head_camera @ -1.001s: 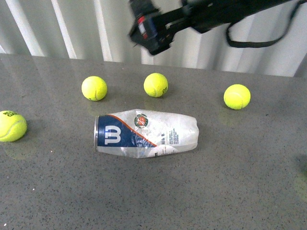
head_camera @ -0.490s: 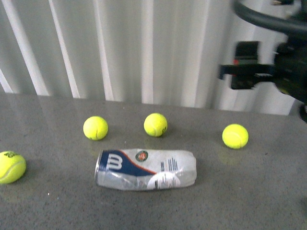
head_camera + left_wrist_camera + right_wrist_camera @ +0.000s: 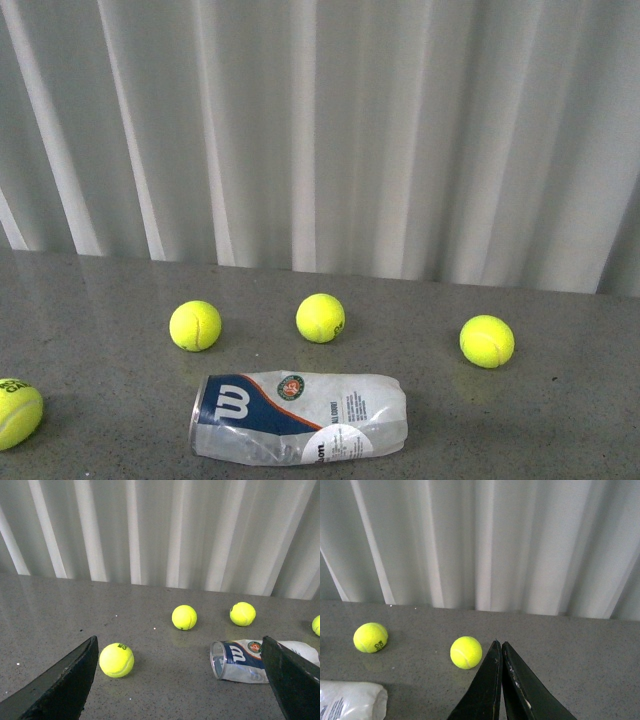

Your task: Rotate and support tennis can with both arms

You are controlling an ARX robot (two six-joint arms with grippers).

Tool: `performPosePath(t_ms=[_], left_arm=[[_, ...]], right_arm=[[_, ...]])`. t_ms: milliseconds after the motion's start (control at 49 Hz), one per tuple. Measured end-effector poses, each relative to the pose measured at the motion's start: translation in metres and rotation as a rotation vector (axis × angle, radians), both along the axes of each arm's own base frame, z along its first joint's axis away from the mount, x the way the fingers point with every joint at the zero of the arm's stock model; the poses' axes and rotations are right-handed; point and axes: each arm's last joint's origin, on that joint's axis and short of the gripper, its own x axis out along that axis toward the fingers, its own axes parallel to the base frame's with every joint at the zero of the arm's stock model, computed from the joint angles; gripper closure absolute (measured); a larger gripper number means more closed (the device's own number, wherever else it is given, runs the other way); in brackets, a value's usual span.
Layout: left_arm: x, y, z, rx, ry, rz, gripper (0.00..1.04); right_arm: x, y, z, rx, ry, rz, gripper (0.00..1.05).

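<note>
The tennis can [image 3: 300, 418] lies on its side on the grey table, crumpled, its open mouth to the left and its blue "W" label facing up. Neither arm shows in the front view. In the left wrist view my left gripper [image 3: 179, 638] is open and empty, well short of the can [image 3: 245, 655]; the can lies just inside the right-hand finger [image 3: 292, 680]. My right gripper [image 3: 500, 643] is shut on nothing, its tips close to a ball [image 3: 466, 652]. Only the can's closed end [image 3: 350, 700] shows in that view.
Three yellow-green balls lie behind the can: one at left [image 3: 195, 326], one in the middle [image 3: 320, 318], one at right [image 3: 487, 341]. Another ball [image 3: 15, 412] sits at the far left edge. A white ribbed wall [image 3: 320, 130] closes off the back of the table.
The black arm that crossed the top of the front view swung right and out of the picture. The front view now shows more wall, with the can and balls lower in the frame.
</note>
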Motion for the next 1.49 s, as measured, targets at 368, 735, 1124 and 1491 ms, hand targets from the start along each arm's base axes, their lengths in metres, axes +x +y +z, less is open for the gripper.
performPosePath(t_ms=[368, 735, 1124, 1491], left_arm=[[0.000, 0.000, 0.000, 0.000, 0.000, 0.000, 0.07], [0.000, 0.000, 0.000, 0.000, 0.000, 0.000, 0.07], [0.000, 0.000, 0.000, 0.000, 0.000, 0.000, 0.07], [0.000, 0.000, 0.000, 0.000, 0.000, 0.000, 0.07]], right_arm=[[-0.037, -0.019, -0.010, 0.001, 0.002, 0.008, 1.01], [-0.065, -0.020, -0.008, 0.002, -0.005, 0.001, 1.01], [-0.078, -0.020, -0.005, 0.001, -0.017, 0.002, 1.01], [-0.090, -0.020, -0.004, 0.002, -0.022, 0.002, 1.01]])
